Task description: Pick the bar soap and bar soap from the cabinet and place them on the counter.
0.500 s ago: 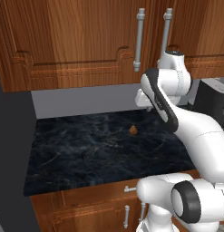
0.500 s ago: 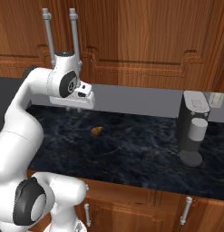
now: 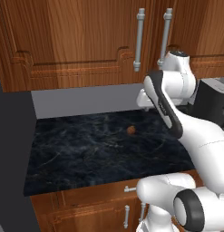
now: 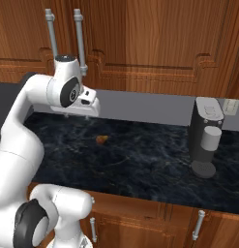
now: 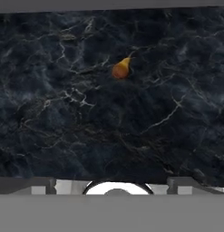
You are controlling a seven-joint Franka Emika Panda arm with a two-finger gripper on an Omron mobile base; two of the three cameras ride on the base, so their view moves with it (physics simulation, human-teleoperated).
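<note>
Cabinet doors of reddish-brown panelled wood point(image 3: 86, 41) stand shut above the black marble-look surface point(image 3: 86, 154), which lies broadly bare around a small round brown lump point(image 3: 131, 130). Right base view: the white tool point(image 4: 77, 115) hovers high. Hand view: its fingers point(image 5: 38, 185) stand released, gripping nothing.

Light is even and moderately bright, soft and without a clear source. The cabinet point(image 3: 86, 41) doors show a mild sheen on the wood, and its silver handles point(image 4: 80, 41) carry pale highlights. The black counter point(image 4: 140, 160) stays dark, with faint veins and no hard glare. A soft shadow lies under the cabinet along the grey wall. The base views are slightly soft and pixelated. The hand view is blurrier; the small orange lump point(image 5: 121, 69) there looks smeared, perhaps from upscaling.
</note>
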